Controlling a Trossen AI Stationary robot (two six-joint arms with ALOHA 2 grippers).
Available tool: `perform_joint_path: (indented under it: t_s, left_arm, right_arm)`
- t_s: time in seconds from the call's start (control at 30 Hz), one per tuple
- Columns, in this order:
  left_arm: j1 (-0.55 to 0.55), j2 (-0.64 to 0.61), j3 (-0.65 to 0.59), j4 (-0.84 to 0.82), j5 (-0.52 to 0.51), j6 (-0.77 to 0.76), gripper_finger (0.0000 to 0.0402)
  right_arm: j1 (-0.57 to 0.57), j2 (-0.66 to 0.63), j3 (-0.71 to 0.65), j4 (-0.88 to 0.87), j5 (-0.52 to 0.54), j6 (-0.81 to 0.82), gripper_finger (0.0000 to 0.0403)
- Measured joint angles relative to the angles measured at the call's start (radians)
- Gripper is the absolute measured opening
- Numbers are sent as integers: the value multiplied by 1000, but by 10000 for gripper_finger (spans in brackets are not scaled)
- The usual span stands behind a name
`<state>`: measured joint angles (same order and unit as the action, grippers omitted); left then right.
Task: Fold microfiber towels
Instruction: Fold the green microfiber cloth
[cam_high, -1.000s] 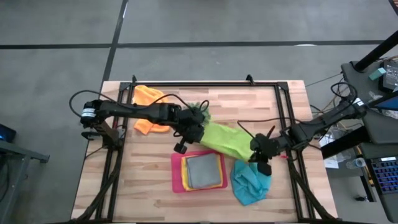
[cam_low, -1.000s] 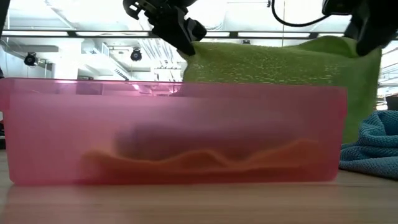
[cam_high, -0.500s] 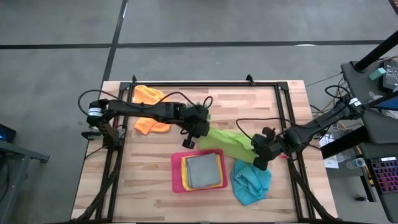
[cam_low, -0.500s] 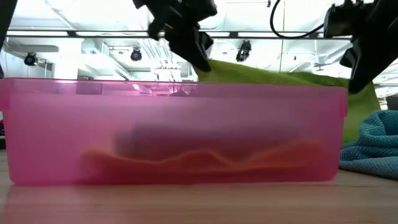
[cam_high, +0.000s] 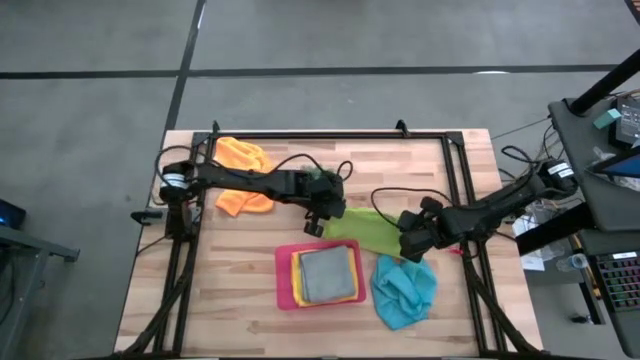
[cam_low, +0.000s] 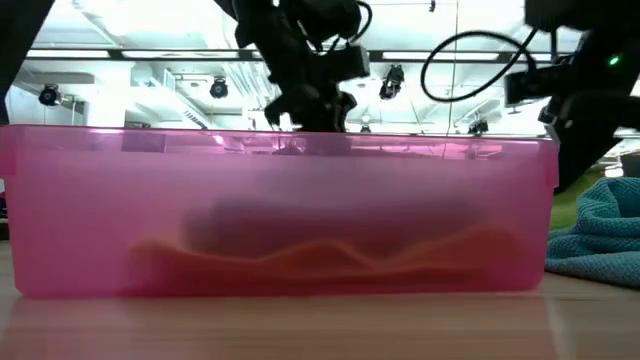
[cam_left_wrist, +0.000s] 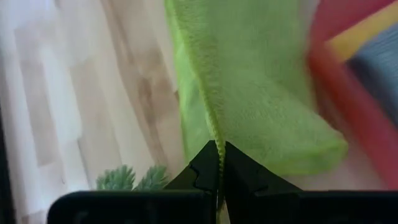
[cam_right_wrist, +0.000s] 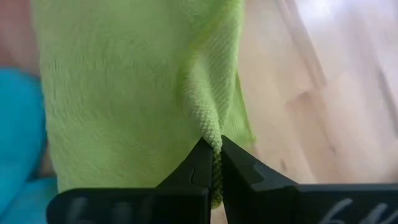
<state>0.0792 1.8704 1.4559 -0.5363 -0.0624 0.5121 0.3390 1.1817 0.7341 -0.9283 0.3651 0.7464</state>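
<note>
Fingertips of the left gripper (cam_left_wrist: 219, 163) were pinched tight on the hemmed edge of the lime green towel (cam_left_wrist: 255, 93), the cloth running forward from the closed jaws over the wooden table (cam_left_wrist: 81, 112). The right gripper (cam_right_wrist: 211, 163) was clamped likewise on a bunched fold of that towel's other end. From above, the lime green towel (cam_high: 368, 228) stretched between the left gripper (cam_high: 322, 215) and the right gripper (cam_high: 410, 240), low over the table just behind the pink tray (cam_high: 283, 278). A grey towel (cam_high: 327, 273) lay on top inside the tray, with yellow showing at its edge. The light blue towel (cam_high: 403, 290) sat crumpled beside the tray, near the right gripper. The orange towel (cam_high: 240, 170) lay well apart at the far left, and a small green plant (cam_left_wrist: 127, 178) stood close by the left gripper.
</note>
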Motion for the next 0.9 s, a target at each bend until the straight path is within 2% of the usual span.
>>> perform_joint_path:
  t_s: [0.27, 0.53, 0.73, 0.9]
  left_arm:
    - [2, 38, 0, 20, -44, -3, 0]
    - [7, 42, 0, 59, -56, -6, 7]
    - [9, 42, 0, 58, -82, -7, 65]
    - [9, 31, 0, 54, -221, -6, 130]
  right_arm:
    - [-21, 87, 0, 1, 53, -22, 13]
    - [-55, 99, 0, -3, 56, -14, 70]
    - [-74, 62, 4, -32, 56, -16, 108]
    - [-74, 11, 16, -50, 57, -17, 121]
